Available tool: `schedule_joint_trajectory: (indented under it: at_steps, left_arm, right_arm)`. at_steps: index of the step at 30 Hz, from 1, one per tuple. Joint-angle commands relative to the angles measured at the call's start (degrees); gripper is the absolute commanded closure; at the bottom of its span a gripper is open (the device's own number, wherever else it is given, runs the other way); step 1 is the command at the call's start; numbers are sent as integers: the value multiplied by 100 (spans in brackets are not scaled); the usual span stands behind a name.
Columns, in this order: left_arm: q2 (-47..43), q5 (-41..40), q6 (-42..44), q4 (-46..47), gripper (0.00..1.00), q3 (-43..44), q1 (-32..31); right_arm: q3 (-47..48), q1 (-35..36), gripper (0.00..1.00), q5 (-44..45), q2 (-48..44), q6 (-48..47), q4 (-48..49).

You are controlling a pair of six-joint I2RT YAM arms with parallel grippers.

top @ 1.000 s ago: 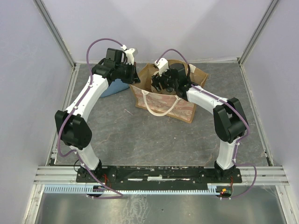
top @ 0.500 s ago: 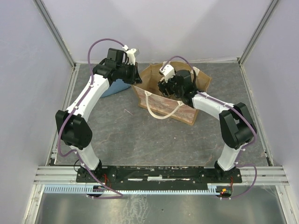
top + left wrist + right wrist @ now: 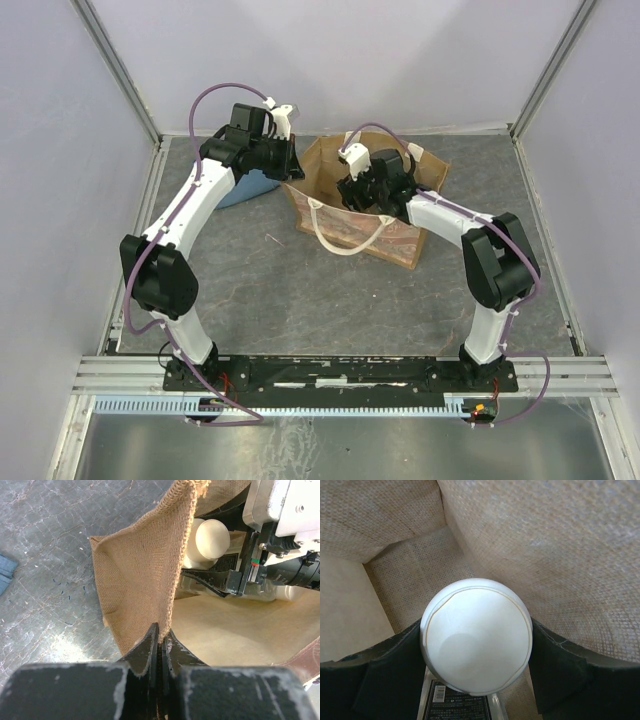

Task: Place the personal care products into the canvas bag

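The canvas bag (image 3: 400, 236) stands at the back middle of the table with its mouth up. My left gripper (image 3: 161, 635) is shut on the bag's rim at its left corner (image 3: 295, 172) and holds that burlap wall (image 3: 140, 570) up. My right gripper (image 3: 358, 188) reaches down inside the bag. It is shut on the pale round-topped jar (image 3: 476, 635), with a black finger (image 3: 400, 647) on each side. That jar (image 3: 212, 537) also shows in the left wrist view. Under it a clear bottle with a black label (image 3: 457, 706) lies on the bag's floor.
A folded blue cloth (image 3: 245, 188) lies on the table left of the bag, under the left arm. The bag's woven walls (image 3: 560, 545) stand close around the right gripper. Cream rope handles (image 3: 345, 232) hang over the bag's front.
The right gripper has shifted a little to the right inside the bag, still holding the jar, and the bag's mouth has spread wider. The left gripper keeps its hold on the rim.
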Motion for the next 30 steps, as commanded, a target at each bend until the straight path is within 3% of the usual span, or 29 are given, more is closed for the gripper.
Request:
schedule_joint_trajectory:
  at_steps: [1,11,18,21,23,27,30]
  left_arm:
    - [-83,142,0,60,97,332,59]
    - [-43,143,-21,103,97,365,57]
    - [-24,140,-26,105,97,378,57]
    - [-27,152,-29,111,91,404,57]
    - [-37,167,-43,104,82,427,57]
    - [-71,209,-127,139,45,499,57]
    - [-125,171,-231,235,27,534,57]
  right_arm:
    - [360,-158,40,173,-267,87,-465]
    - [915,-138,1,175,-1077,697,-1515]
    - [1664,-137,0,560,-1607,935,-2102]
    - [1922,-132,0,932,-1797,1083,-2404]
    - [2077,-138,0,1352,-1886,1187,-2691]
    - [2290,-227,0,1960,-1928,1407,-3301]
    - [2426,-423,0,2114,-1920,1724,-3688]
